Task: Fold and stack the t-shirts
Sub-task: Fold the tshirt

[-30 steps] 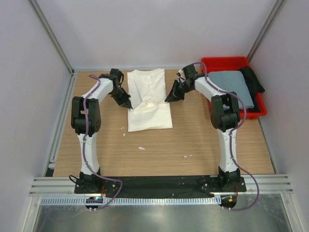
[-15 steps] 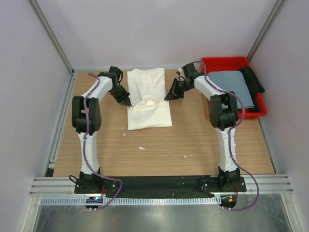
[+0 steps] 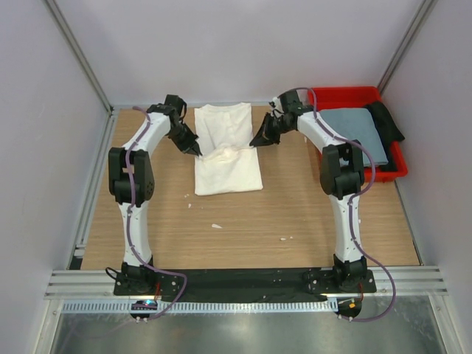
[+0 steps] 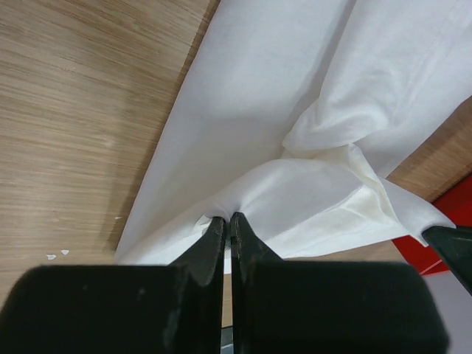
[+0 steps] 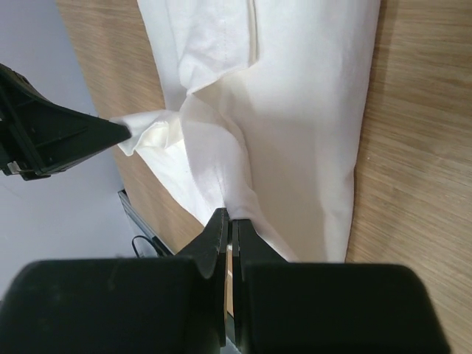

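The white t-shirt (image 3: 227, 177) lies as a long folded strip at the back middle of the table; no red print shows. My left gripper (image 3: 198, 150) is shut on its left edge, and my right gripper (image 3: 255, 143) is shut on its right edge. Between them the cloth bunches up in a raised fold (image 3: 225, 154). In the left wrist view my gripper (image 4: 227, 217) pinches white cloth (image 4: 258, 110). In the right wrist view my gripper (image 5: 230, 214) pinches white cloth (image 5: 310, 110) too. The grey-blue t-shirt (image 3: 354, 131) lies folded in the red bin.
The red bin (image 3: 346, 92) stands at the back right, with a black cloth (image 3: 385, 119) beside the grey-blue shirt. Small white scraps (image 3: 216, 226) lie on the wooden table (image 3: 295, 206). Grey walls close in the back and sides.
Both grippers have moved toward the back of the table with the shirt's edges in them. The raised fold has travelled back with them.
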{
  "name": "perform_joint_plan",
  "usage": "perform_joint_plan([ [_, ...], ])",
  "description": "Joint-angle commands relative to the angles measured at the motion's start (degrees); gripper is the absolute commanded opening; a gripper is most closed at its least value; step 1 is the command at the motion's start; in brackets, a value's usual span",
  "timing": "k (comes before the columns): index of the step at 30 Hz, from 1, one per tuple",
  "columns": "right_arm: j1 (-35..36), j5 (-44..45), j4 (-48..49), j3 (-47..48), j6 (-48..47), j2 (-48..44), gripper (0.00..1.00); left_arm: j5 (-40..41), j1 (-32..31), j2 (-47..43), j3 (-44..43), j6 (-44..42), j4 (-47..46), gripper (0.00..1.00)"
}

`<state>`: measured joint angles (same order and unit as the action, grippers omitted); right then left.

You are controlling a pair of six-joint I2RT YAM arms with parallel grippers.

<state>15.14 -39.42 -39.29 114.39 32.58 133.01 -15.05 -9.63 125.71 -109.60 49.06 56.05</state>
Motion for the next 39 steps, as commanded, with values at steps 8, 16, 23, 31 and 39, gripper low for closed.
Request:
perform_joint_plan([
  [8, -0.81, -1.27, 0.0, 8.04, 1.52, 2.34, 0.01, -1.3, 0.84, 3.57, -7.37, -0.45, 1.34, 0.0],
  [16, -1.16, -1.1, 0.7, 9.88, 1.88, 6.46, 0.06, -1.47, 1.37, 7.53, -10.37, -0.63, 2.48, 0.03],
  [23, -2.21, 0.92, -1.92, 17.43, 1.35, 11.56, 0.3, 2.12, 1.63, 8.67, -14.92, -2.47, 5.37, 0.39],
  [31, -3.01, 15.4, -15.11, 20.8, -6.38, 5.61, 0.59, 10.23, 1.11, -2.38, -10.49, -9.5, 6.63, 0.57],
  [39, 5.59, 22.62, -1.7, 1.29, -4.9, -6.27, 0.48, -2.61, -5.04, -12.95, 14.14, -4.69, -16.49, 0.25],
])
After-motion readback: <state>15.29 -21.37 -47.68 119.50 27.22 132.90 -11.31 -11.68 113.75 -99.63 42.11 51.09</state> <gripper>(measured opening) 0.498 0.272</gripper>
